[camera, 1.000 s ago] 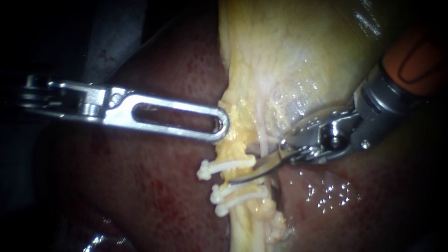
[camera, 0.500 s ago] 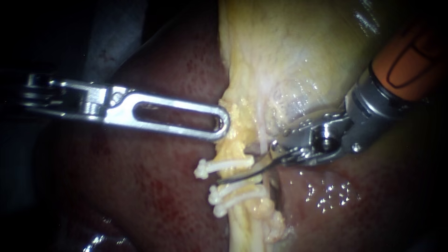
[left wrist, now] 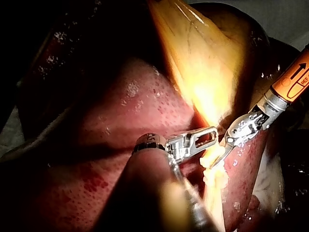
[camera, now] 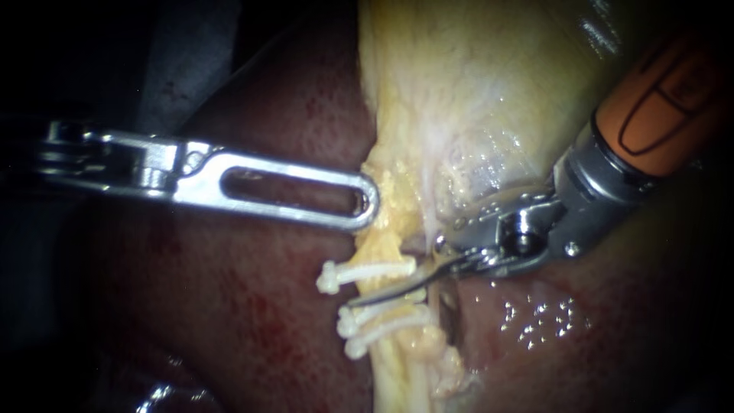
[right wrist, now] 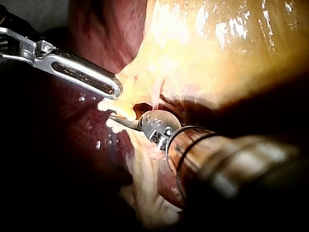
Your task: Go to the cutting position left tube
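Close view of dark red liver [camera: 252, 321], with the pale yellow gallbladder [camera: 489, 92] at upper centre. From the left, the left instrument [camera: 365, 208] has its slotted jaws closed on the gallbladder's yellow edge at mid-frame. From upper right, the right instrument [camera: 359, 300] lays thin blades, apparently slightly parted, across the left tube [camera: 396, 365] at lower centre, between the upper clip [camera: 367, 271] and the lower clips [camera: 382, 321].

Narrow gap between upper clip [camera: 367, 271] and lower clips [camera: 382, 320] is filled by the right instrument [camera: 388, 290], left instrument [camera: 365, 206] close above
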### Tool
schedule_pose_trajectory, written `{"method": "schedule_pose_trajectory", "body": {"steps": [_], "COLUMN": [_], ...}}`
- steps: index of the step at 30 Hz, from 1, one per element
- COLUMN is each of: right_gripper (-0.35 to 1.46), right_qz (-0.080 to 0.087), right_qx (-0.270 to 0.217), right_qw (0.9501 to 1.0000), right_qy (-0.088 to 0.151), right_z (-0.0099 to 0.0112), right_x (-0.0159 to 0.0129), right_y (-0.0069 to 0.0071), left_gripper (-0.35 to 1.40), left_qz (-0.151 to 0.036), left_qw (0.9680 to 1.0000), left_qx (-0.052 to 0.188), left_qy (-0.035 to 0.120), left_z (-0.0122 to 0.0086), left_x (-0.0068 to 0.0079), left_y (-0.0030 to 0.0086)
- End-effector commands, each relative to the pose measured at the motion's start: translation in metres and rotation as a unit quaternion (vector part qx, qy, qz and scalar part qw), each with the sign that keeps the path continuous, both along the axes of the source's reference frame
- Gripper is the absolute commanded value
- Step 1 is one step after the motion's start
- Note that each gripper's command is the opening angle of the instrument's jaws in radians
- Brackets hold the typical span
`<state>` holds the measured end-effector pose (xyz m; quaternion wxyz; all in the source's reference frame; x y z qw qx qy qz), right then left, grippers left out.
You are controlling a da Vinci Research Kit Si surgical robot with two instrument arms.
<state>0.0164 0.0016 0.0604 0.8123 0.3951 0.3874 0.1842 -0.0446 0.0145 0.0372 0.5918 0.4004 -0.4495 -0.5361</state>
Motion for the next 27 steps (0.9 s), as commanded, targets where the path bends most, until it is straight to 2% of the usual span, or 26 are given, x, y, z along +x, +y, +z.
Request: {"method": "schedule_pose_trajectory", "body": {"steps": [1, 27], "right_gripper": [0.28, 0.26], "right_qz": [0.000, 0.001], "right_qx": [0.000, 0.001], "right_qw": [1.0000, 1.0000], "right_qy": [0.001, 0.009], "right_z": [0.0000, 0.0001], "right_x": [0.0000, 0.0002], "right_y": [0.0000, -0.0002], "left_gripper": [-0.35, -0.35], "left_qz": [0.000, 0.000], "left_qw": [1.0000, 1.0000], "left_qx": [0.000, 0.000], "left_qy": [0.000, 0.000], "left_z": [0.0000, -0.0001], "left_x": [0.0000, -0.0001], "left_y": [0.0000, 0.0000]}}
